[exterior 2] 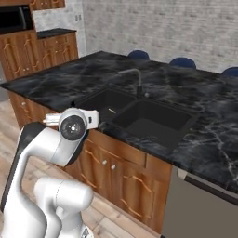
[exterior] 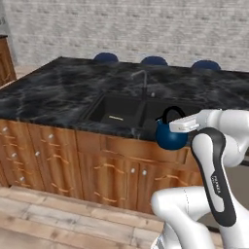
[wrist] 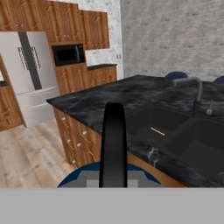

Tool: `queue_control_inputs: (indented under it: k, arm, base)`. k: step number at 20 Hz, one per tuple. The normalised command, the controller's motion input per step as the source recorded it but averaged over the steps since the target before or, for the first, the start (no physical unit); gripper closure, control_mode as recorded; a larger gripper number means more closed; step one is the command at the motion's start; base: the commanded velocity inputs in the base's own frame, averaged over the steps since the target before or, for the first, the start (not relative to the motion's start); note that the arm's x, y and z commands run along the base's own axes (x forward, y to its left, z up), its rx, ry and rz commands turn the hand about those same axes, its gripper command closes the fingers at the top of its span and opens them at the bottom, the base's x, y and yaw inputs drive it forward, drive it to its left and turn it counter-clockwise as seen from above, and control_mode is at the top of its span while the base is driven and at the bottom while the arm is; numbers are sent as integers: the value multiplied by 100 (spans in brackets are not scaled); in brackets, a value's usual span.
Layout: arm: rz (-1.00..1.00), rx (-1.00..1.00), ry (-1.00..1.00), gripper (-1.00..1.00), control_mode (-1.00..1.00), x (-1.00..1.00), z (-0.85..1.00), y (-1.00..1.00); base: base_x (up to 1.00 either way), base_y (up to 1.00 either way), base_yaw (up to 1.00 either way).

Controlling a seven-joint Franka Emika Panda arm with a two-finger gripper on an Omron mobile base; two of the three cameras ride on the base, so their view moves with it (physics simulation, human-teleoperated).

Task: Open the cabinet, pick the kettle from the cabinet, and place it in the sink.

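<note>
My gripper [exterior: 176, 121] is shut on the black loop handle of the dark-blue kettle [exterior: 170, 136]. The kettle hangs in the air just in front of the counter's front edge, in front of the sink [exterior: 121, 111]. In the hand view the handle [wrist: 113, 140] rises between my gripper [wrist: 113, 182] and the blue body [wrist: 76, 178] shows below it. The dark double sink [wrist: 179, 135] with its slim faucet [wrist: 197, 92] lies ahead to the right. Reddish-brown wall cabinets [wrist: 65, 19] with shut doors hang at the far wall; I cannot tell which is the cabinet.
Black marble island counter [exterior: 48, 92] over wooden base cabinets [exterior: 48, 155]. Three blue stools [exterior: 154, 60] stand behind it. A fridge [wrist: 30, 74] and a microwave [wrist: 68, 54] stand at the far wall. A grey appliance front [exterior 2: 200, 209] sits right of the sink cabinet.
</note>
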Motion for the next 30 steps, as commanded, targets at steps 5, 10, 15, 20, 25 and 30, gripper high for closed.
queue_control_inputs:
  k: [5,10,15,20,25,30]
  arm:
    - [0,0,0,100,100,0,0,0]
    - [0,0,0,100,100,0,0,0]
    - [0,0,0,100,100,0,0,0]
    - [0,0,0,100,100,0,0,0]
    - [0,0,0,100,100,0,0,0]
    - [0,0,0,100,100,0,0,0]
  base:
    - [45,35,-29]
    - [44,35,-28]
    - [40,41,-18]
    - [39,41,-16]
    - [39,39,-21]
    - [39,38,-23]
